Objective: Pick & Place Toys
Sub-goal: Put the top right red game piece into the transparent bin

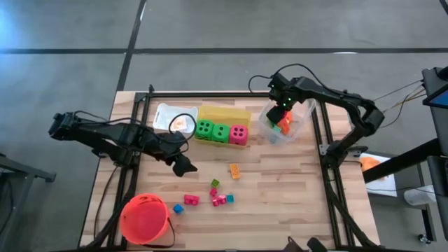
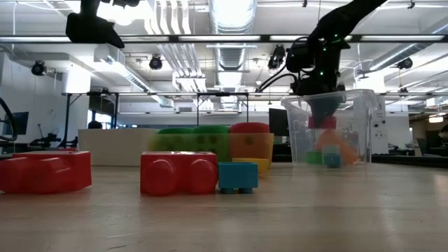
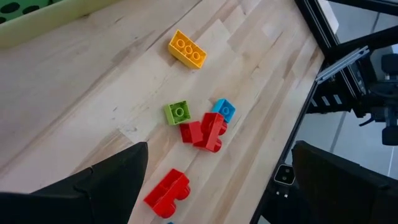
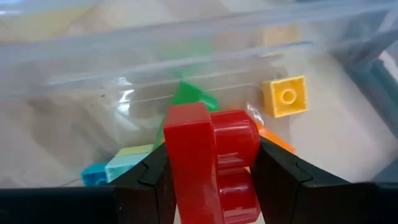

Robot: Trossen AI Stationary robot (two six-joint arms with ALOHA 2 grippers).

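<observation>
Right gripper point(image 4: 214, 180) clamped on red block point(image 4: 214, 158), held over clear bin point(image 1: 297, 126) that holds other blocks. Left gripper point(image 1: 183, 165) hovers mid-table, fingers apart, empty; loose blocks point(image 1: 217, 196) lie just ahead of it.

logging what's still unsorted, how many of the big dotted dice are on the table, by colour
green dice: 2
pink-red die: 1
total: 3
</observation>
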